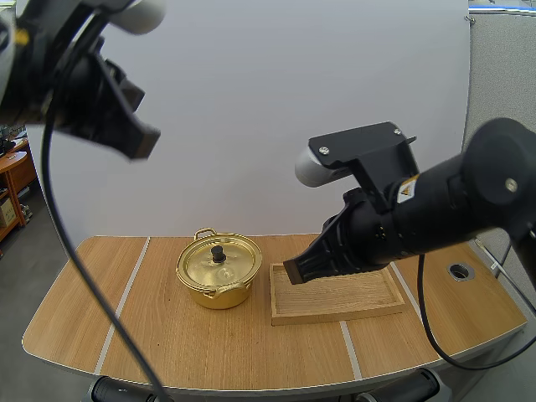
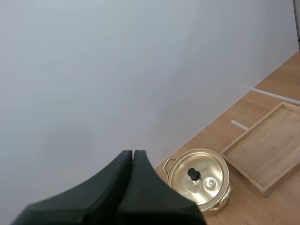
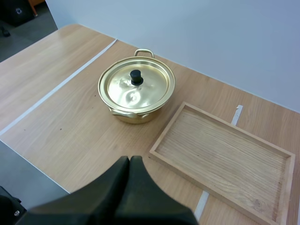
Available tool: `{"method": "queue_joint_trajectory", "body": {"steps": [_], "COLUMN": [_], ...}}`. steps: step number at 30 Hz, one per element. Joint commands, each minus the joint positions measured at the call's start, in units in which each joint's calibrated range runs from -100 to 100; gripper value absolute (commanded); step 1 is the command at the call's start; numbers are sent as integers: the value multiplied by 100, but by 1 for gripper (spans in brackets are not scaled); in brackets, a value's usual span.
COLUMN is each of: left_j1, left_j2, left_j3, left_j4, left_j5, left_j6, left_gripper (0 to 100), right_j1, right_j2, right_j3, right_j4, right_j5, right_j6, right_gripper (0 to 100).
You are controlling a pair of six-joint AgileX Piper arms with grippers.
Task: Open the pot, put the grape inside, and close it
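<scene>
Left gripper (image 2: 132, 153) was pinched together on nothing, apparently high over the table (image 1: 100, 322) (dark and close in the high view). Pot (image 1: 219, 280) sat mid-table, lid (image 1: 201, 264) on. Right gripper (image 1: 295, 272), also closed and empty, hung over the wooden tray (image 1: 335, 316). Best approach: spread the fingers first, then drop straight onto the knob (image 1: 218, 252).

The pot (image 1: 219, 293) is polished golden metal, and its lid (image 3: 136, 91) has the same glossy, mirror-like sheen, catching bright reflections. The lid's knob (image 3: 136, 76) is matt black and looks like plastic. The tray (image 3: 220, 157) is pale unvarnished-looking wood with open grain. The desk (image 3: 61, 126) is smooth wood-grain laminate with a soft satin finish. The left claw (image 2: 133, 153) and the right claw (image 3: 130, 159) are matt black.
</scene>
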State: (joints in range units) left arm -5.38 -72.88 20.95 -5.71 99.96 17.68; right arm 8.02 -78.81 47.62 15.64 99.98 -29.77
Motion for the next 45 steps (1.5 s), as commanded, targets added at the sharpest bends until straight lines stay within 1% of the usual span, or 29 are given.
{"method": "queue_joint_trajectory", "body": {"steps": [1,4,7,10,17,25,29,34,40,45], "left_j1": [5,5,7,22,167,328,385,385,385,385], "left_j2": [-390,-864,-1352,-1800,-2712,-2712,-2712,-2712,-2712,-2712], "left_j3": [436,976,1456,1890,2749,3520,3866,4338,5146,6180], "left_j4": [22,22,10,10,10,44,44,33,33,33], "left_j5": [4,4,4,-458,-1827,-2875,-3588,-5043,-5516,-6897], "left_j6": [-135,-297,-517,-677,-1097,-1712,-2031,-2090,-2090,-2090], "left_gripper": [0,0,0,0,0,0,0,0,0,0], "right_j1": [-22,-22,-22,-52,-347,-623,-728,-741,-741,-733], "right_j2": [-335,-602,-866,-1121,-1582,-1990,-2119,-2119,-2119,-2119], "right_j3": [24,24,24,24,24,118,576,1117,1809,2346], "right_j4": [11,-27,-27,-16,34,-3,28,-76,-609,-1005], "right_j5": [-52,-248,-704,-1321,-2728,-3516,-3987,-4372,-4809,-4970], "right_j6": [143,233,257,266,403,403,403,403,392,392], "right_gripper": [0,0,0,0,0,0,0,0,0,0]}}
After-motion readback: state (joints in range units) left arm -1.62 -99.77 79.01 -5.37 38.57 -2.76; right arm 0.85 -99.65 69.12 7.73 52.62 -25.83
